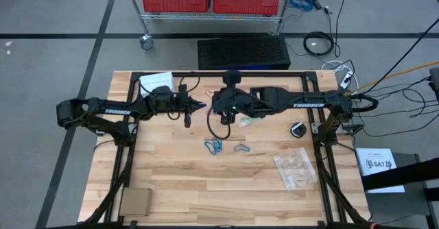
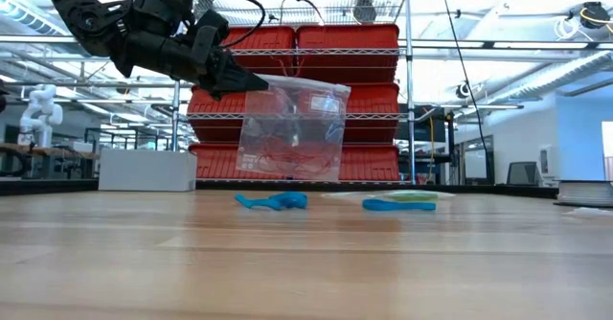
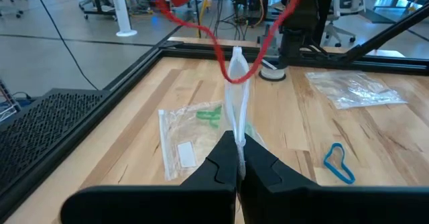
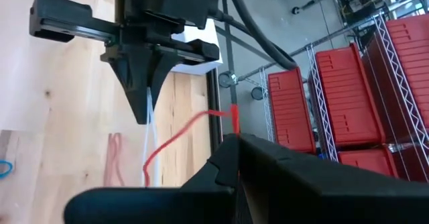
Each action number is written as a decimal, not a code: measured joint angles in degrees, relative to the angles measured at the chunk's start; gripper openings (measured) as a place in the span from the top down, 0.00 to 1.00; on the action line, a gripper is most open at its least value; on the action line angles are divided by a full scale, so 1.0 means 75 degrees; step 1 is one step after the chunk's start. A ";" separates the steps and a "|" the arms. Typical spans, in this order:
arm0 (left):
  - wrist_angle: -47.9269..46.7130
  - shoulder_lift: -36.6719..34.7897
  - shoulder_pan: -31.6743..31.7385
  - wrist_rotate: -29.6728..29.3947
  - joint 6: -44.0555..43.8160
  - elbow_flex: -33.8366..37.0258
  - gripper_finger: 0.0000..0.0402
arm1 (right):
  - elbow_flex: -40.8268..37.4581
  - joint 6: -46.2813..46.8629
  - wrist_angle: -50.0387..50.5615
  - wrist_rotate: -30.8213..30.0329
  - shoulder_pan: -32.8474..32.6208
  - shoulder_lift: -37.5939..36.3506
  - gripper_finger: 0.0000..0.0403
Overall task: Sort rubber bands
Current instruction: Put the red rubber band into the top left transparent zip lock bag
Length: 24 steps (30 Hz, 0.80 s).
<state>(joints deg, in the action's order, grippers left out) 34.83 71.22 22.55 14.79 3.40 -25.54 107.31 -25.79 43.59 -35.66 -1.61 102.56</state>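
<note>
L claw (image 3: 239,158) shut on clear bag (image 2: 292,126) edge, midair; R claw (image 4: 231,158) shut on red band (image 4: 175,138). Blue bands (image 1: 213,147) on surface (image 1: 206,188). Bands light, stretchy, snag-prone; pinch one strand.

We see a dark hand (image 2: 251,82) reaching in from the upper left, its fingers pinched shut on the top edge of a clear plastic bag (image 2: 292,128). The bag hangs above the table (image 2: 306,262), with thin red loops (image 2: 292,152) faintly visible inside it. On the wood lie two blue rubber bands: a crumpled one (image 2: 273,201) under the bag, a flatter one (image 2: 397,204) to its right. Behind that one lies a flat clear bag with something green inside (image 2: 407,196). Red bins (image 2: 364,57) on a wire rack fill the background, and a white box (image 2: 147,170) sits at the table's far left.
</note>
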 joint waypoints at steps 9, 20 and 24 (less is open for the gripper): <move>-0.0062 0.0000 0.0000 -0.0002 0.0003 0.0000 1.00 | 0.0000 -0.0049 0.0241 0.0000 -0.0008 0.0000 1.00; -0.0071 0.0000 0.0000 -0.0003 0.0026 0.0000 1.00 | -0.0003 0.0207 0.0625 0.1082 0.0343 0.0003 1.00; -0.0073 0.0000 0.0000 -0.0003 0.0047 0.0000 1.00 | -0.0003 0.0345 0.0813 0.1720 0.0514 0.0003 1.00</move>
<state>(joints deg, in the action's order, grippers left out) 34.29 71.22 22.55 14.76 3.75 -25.54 107.28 -23.20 49.69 -22.76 2.24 102.59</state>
